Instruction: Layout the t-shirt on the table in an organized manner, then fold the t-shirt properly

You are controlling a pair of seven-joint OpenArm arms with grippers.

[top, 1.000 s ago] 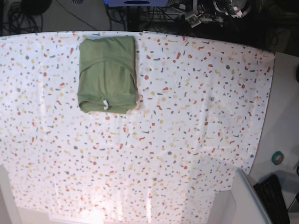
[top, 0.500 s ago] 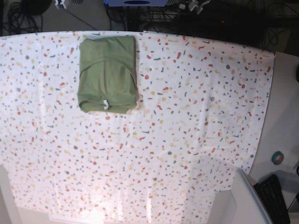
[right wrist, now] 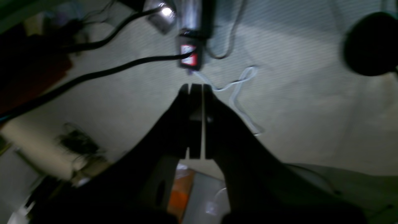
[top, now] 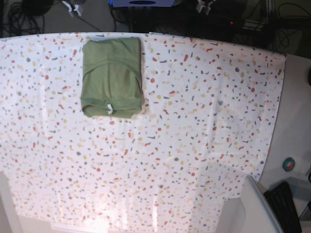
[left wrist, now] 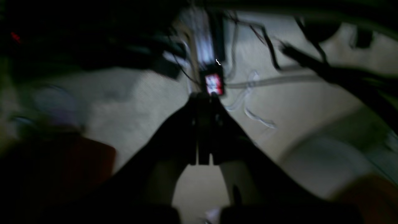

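Note:
The olive-green t-shirt (top: 112,77) lies folded into a compact rectangle near the far left of the speckled table (top: 194,145), its white tag at the near edge. Both arms are drawn back past the table's far edge. In the base view only small pale bits of them show at the top. In the left wrist view my left gripper (left wrist: 203,95) is shut with nothing in it, hanging over the floor. The right wrist view shows my right gripper (right wrist: 196,86) also shut and empty, above floor and cables. Neither gripper is close to the shirt.
A grey bin (top: 252,208) and a black keyboard (top: 284,206) sit at the near right corner, beside a small teal disc (top: 288,164). Cables and a power strip (right wrist: 189,57) lie on the floor behind the table.
Less of the right arm shows at the top edge of the base view, while a pale bit of the left arm has come into view there. The folded t-shirt has not moved.

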